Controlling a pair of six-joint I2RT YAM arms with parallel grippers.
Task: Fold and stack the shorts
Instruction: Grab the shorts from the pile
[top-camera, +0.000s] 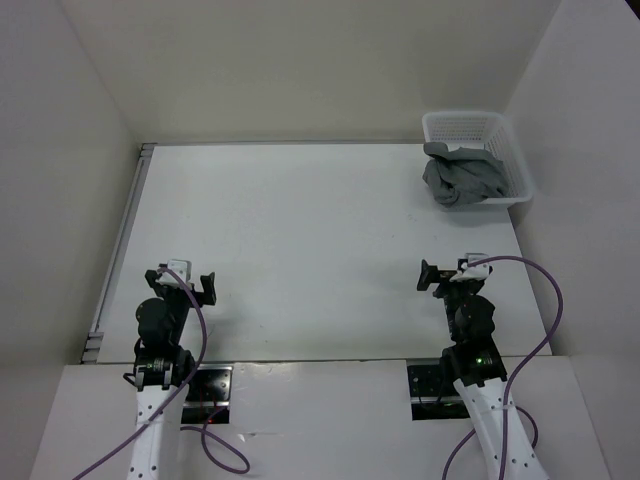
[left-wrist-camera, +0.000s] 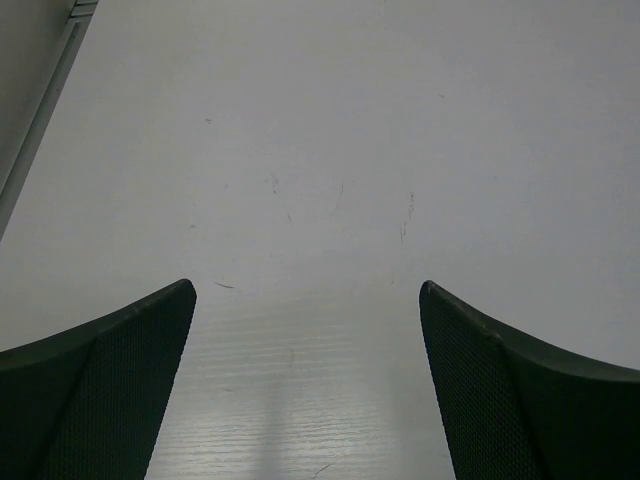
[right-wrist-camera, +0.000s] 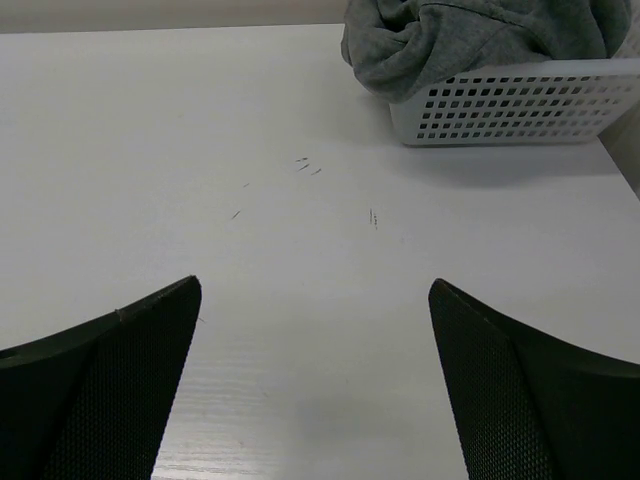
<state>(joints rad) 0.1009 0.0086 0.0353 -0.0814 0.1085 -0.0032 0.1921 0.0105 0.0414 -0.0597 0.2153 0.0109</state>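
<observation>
Pick step, nothing folded yet. Left gripper (left-wrist-camera: 307, 285) and right gripper (right-wrist-camera: 315, 285) are spread, empty. Shorts (right-wrist-camera: 450, 40) bunched in basket (right-wrist-camera: 520, 105), ahead-right of right gripper, well apart. Next: reach in, pinch fabric, drag onto counter (right-wrist-camera: 200, 150).

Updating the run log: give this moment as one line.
shorts: crumpled in basket; left gripper: open, empty; right gripper: open, empty; fold: not started
</observation>
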